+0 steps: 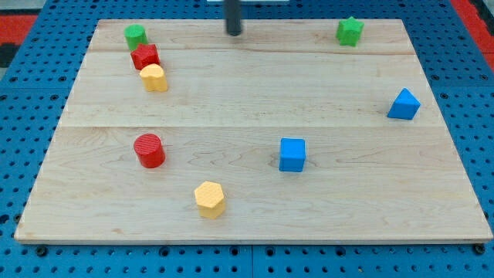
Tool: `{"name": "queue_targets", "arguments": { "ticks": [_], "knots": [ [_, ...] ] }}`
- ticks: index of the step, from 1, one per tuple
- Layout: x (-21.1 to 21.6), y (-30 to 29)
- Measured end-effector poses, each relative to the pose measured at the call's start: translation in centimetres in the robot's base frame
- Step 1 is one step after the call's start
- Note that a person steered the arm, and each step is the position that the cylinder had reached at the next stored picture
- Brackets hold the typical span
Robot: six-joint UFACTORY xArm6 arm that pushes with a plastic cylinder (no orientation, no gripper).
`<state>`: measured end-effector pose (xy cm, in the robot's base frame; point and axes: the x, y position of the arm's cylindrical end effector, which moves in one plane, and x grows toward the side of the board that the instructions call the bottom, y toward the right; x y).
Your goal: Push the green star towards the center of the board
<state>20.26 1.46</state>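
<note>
A wooden board (255,224) is seen on a blue pegboard surface (23,116), w/ eight blocks spread over it. The green star (350,31) is found near the view's top right corner, close to the board's far edge, well apart from the centre. My tip (234,32) is placed at the view's top, roughly mid-width, just inside the top edge; it is well to the view's left of the green star and nothing is touched by it. No gripper is fitted, so nothing is held or clamped; the rod's end is simply set down on bare wood. At top left a green block (136,35), approx. cylindrical, is seen nearest the corner; a red block (145,56), shape not clear, is set just below it, and a yellow block (154,78) is set just below that, the three forming a tight diagonal cluster, the red & yellow apparently touching. A red cylinder (150,150) is seen at lower left, apart from the rest. A yellow hexagonal block (210,199) is placed near the view's bottom, left of mid-width. A blue cube (292,154) is located right of centre, lower half. A blue block (404,104), wedge-like, is seen near the right edge, below the green star and well apart from it.
</note>
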Motion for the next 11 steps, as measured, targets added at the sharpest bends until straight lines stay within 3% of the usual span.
{"name": "queue_targets", "arguments": {
  "ticks": [1,2,3,5,7,8,9,11],
  "knots": [
    [-1.0,4.1],
    [-1.2,16.3],
    [-0.8,20.1],
    [8.6,13.5],
    [5.9,18.1],
    [9.9,18.6],
    [13.2,17.4],
    [13.8,7.0]
  ]
}}
